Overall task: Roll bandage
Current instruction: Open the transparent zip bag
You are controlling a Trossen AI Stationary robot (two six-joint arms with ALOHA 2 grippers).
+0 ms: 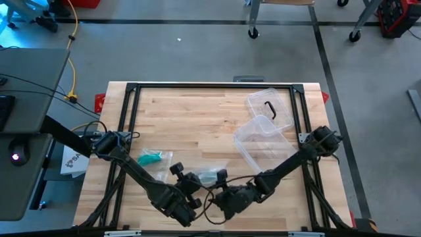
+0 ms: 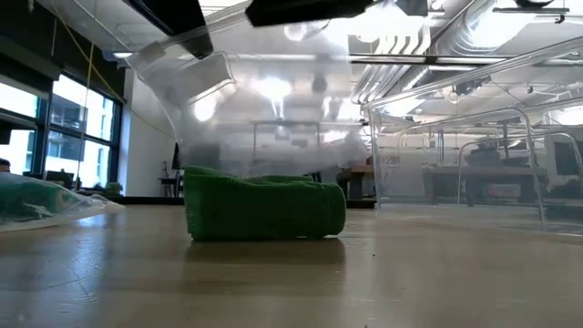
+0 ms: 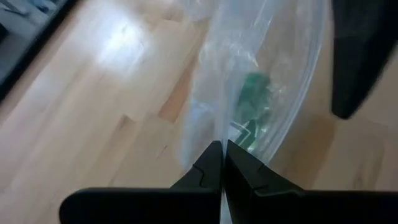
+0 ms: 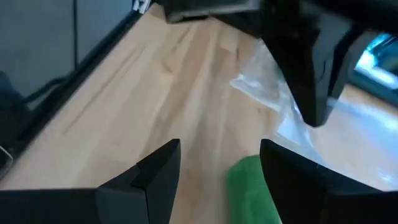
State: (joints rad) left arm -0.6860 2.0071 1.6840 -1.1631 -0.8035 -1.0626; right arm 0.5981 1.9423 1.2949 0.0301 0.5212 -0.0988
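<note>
Fingers of the left gripper (image 3: 222,163) pinch the bag (image 3: 261,74) shut while the right gripper (image 4: 219,163) hangs open, holding nothing, over the bandage (image 2: 264,210) near the table's (image 1: 197,118) near edge; the bandage lies free on the table.

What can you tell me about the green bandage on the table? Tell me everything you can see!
The green bandage is a soft, fuzzy-looking cloth roll lying on its side on the wooden table. It looks loosely wound and a bit squashed. A clear plastic bag hangs over it, pinched by the shut left gripper. The open right gripper hovers close to the bandage, not gripping it.
</note>
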